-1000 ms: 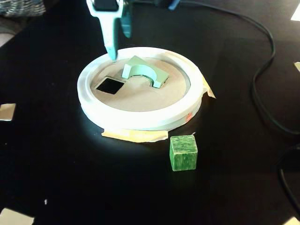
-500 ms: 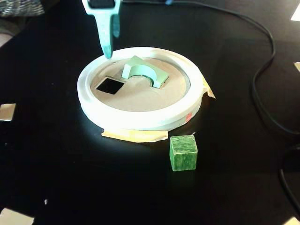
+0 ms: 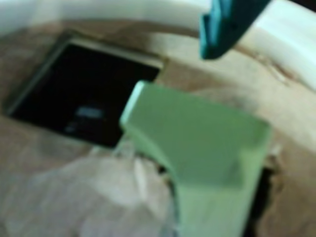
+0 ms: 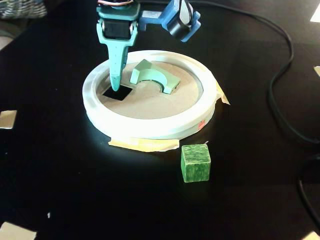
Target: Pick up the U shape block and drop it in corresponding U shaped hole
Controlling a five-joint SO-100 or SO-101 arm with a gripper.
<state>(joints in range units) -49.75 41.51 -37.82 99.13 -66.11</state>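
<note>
The pale mint U shape block point(image 4: 150, 74) lies tilted on the tan round board point(image 4: 150, 102), arch notch facing the camera in the fixed view. It covers most of the U shaped hole, of which only a dark sliver point(image 3: 260, 197) shows beside the block point(image 3: 207, 148) in the wrist view. My teal gripper point(image 4: 116, 86) points straight down, left of the block and not touching it, with its tip over the square cut-out point(image 4: 120, 93). Nothing is in it. The wrist view shows a single finger point(image 3: 224, 27) with an empty gap beside it.
A thick white ring point(image 4: 150, 127) rims the board, taped to the black table. A darker marbled green cube point(image 4: 195, 163) stands in front of the ring. A black cable point(image 4: 280, 85) curves along the right side. The square cut-out point(image 3: 84, 94) is dark and empty.
The gripper has come down and toward the camera, from the ring's far edge to above the square cut-out, and turned at the wrist. The block and cube have not moved.
</note>
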